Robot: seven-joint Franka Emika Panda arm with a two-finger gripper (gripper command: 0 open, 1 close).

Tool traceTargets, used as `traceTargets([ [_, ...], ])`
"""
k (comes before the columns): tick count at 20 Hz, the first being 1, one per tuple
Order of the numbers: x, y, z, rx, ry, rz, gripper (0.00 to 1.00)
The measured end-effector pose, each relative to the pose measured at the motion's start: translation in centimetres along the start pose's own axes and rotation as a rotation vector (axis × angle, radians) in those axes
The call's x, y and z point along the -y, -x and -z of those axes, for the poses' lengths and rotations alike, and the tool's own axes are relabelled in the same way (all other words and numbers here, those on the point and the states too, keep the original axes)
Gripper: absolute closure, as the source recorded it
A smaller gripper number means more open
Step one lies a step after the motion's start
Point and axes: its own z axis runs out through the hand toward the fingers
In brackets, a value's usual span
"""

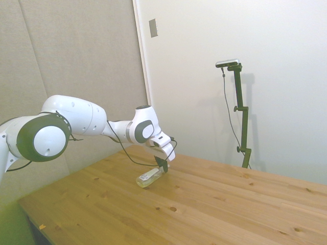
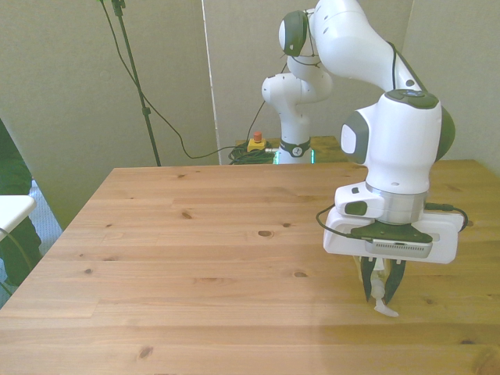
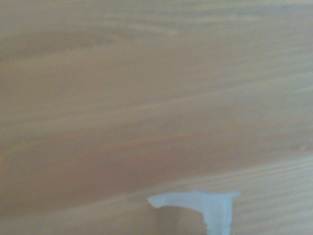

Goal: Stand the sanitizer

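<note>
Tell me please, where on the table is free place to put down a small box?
Most of the wooden table is bare: the whole stretch on the front view's left of the arm, and the far strip towards the wall. The only crowded spot is under the tool, where the sanitizer lies on its side.

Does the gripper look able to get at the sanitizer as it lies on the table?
Probably yes. The gripper is already down at the sanitizer, which lies on its side on the wooden table; its fingers straddle the pump end, and nothing else stands near.
</note>
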Motion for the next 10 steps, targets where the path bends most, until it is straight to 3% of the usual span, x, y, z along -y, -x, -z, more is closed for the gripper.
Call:
traceTargets([
  [10, -2.3, -0.9, 4.4, -0.235, -0.155, -0.079, 1.00],
])
